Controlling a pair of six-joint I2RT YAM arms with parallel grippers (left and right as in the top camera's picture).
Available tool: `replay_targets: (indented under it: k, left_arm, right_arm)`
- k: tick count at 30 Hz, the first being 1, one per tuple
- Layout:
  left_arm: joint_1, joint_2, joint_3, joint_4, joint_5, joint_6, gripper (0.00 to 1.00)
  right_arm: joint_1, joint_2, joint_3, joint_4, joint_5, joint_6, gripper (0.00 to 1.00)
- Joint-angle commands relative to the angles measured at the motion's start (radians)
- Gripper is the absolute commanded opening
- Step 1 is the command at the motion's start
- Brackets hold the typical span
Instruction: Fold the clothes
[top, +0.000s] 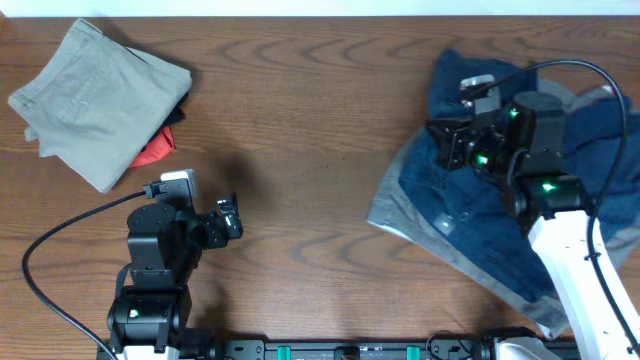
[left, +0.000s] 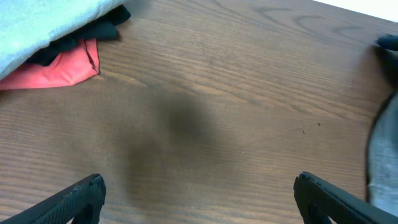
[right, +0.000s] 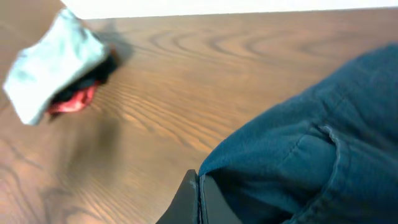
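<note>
The mid-grey shorts (top: 397, 213) lie at the right of the table, mostly buried under a heap of dark navy-blue garments (top: 480, 235); only grey edges show. A grey edge also shows in the left wrist view (left: 382, 155). My right gripper (top: 450, 147) is over the heap's upper left. In the right wrist view it (right: 199, 196) is shut on a fold of navy-blue cloth (right: 298, 155), lifted off the wood. My left gripper (top: 232, 218) is open and empty above bare wood at the lower left, and the left wrist view (left: 199, 186) shows its fingers wide apart.
A folded light-grey cloth lies at the far left on top of a red cloth (top: 155, 152) and a black one. They also show in the left wrist view (left: 50, 22) and the right wrist view (right: 56, 65). Brown wood (top: 310, 150) lies between the two piles.
</note>
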Motion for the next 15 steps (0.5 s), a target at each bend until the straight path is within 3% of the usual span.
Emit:
replay_targets:
  k: [1, 8, 15]
  left_arm:
    - [0.005, -0.001, 0.017, 0.002, 0.014, -0.002, 0.98]
    - [0.005, 0.000, 0.017, 0.005, 0.014, -0.002, 0.98]
    - [0.005, 0.000, 0.017, 0.136, 0.041, -0.002, 0.98]
  right_arm:
    - [0.046, 0.019, 0.014, 0.055, -0.048, -0.016, 0.01]
    - [0.138, 0.083, 0.014, 0.167, -0.049, 0.006, 0.01]
    - [0.109, 0.063, 0.014, 0.068, 0.209, 0.032, 0.01]
